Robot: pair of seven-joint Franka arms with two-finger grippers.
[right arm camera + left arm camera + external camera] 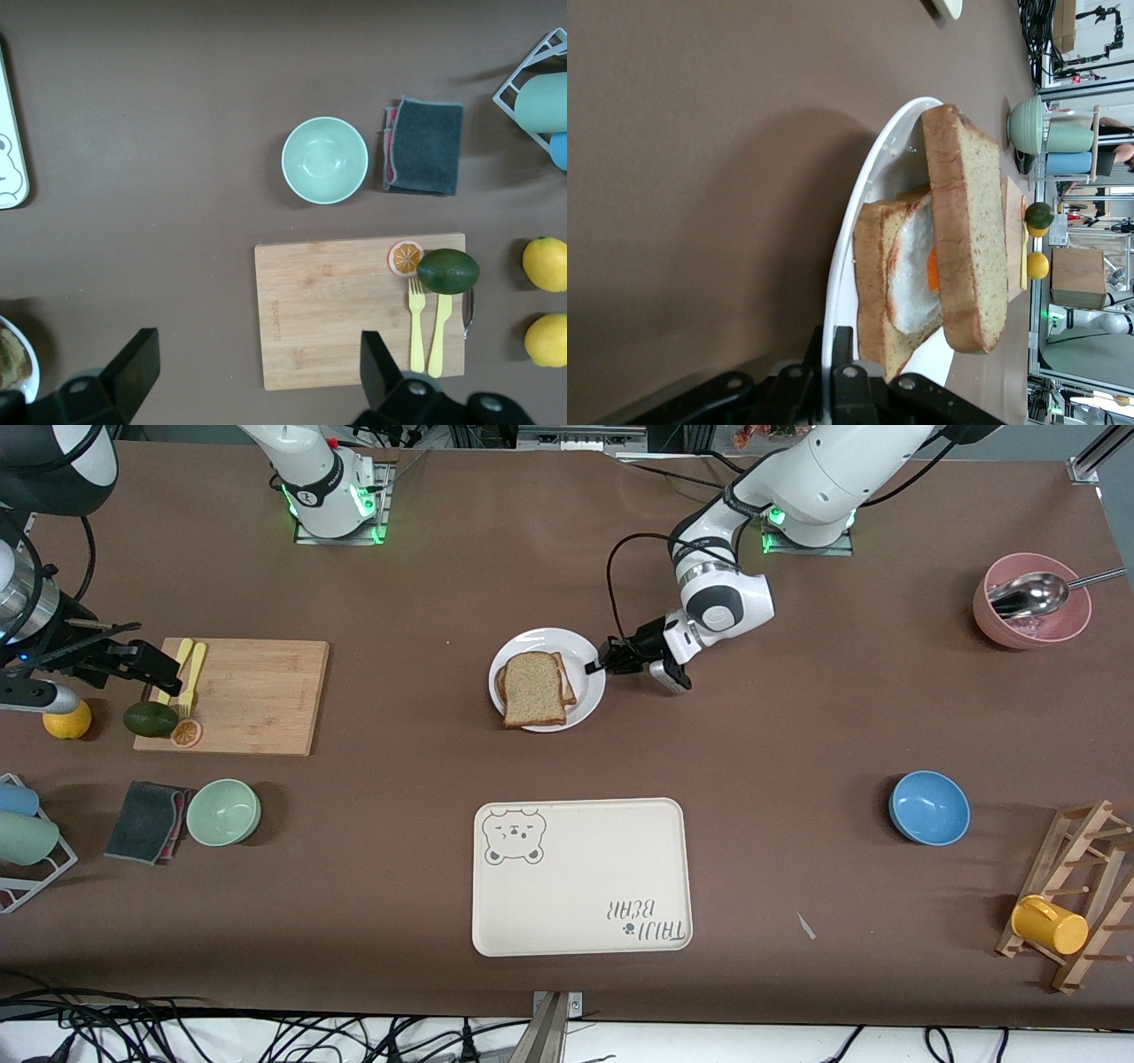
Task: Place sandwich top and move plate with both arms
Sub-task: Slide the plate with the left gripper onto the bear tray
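**Left gripper clamped on the plate rim, bread slice already on top**

The white plate (588,654) sat on the brown table (797,717), farther from the front camera than the cream bear tray (580,877). On it lay the sandwich: the sandwich top (534,688), a speckled tan slice with brown crust, rested on the slice bearing the fried egg (911,266). In the left wrist view the upper slice sat askew, overhanging the lower slice (873,283) and leaving the egg white and a bit of orange yolk showing between them.

The left gripper (605,662) was down at the edge of the plate toward the left arm's end of the table. Its fingers were closed together on the plate's rim, which ran straight in between them in the left wrist view.

The right gripper (133,657) waited in the air well away from the plate, over the end of the wooden cutting board (257,695) toward the right arm's end of the table. Its fingers (133,367) stood wide apart and held nothing. On that end of the board lay a yellow fork and knife (189,669), an avocado (150,718) and an orange slice (186,732). A green bowl (223,811) and a dark cloth (146,820) sat nearer the front camera than the board.
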